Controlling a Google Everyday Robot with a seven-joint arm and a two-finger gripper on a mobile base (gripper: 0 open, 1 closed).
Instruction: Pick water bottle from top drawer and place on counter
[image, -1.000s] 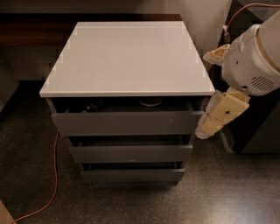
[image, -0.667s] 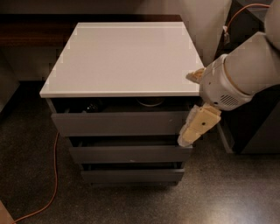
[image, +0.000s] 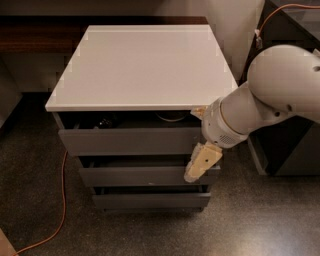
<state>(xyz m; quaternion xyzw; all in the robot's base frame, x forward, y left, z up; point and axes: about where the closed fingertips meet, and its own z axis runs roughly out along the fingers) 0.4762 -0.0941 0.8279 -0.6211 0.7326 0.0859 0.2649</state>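
The grey cabinet stands in the middle with its white counter (image: 145, 65) on top. The top drawer (image: 130, 141) is pulled out a little, leaving a narrow dark gap under the counter's front edge. In the left of that gap a dark glinting shape (image: 103, 121) shows; I cannot tell whether it is the water bottle. A round beige bowl (image: 172, 116) shows at the right of the gap. My gripper (image: 200, 164) hangs beige and pointing down-left in front of the right end of the drawer fronts, fingers spread above and below the top drawer's edge, holding nothing that I can see.
Two lower grey drawers (image: 140, 176) sit slightly out below. An orange cable (image: 61, 200) runs over the speckled floor at the left. A dark brown wooden ledge (image: 40, 32) lies behind. A dark cabinet (image: 295, 150) stands at the right, behind my white arm (image: 260, 110).
My arm has swung left and forward, from beside the cabinet's right side to in front of the drawers' right end. The gripper has dropped lower. The drawer has not moved.
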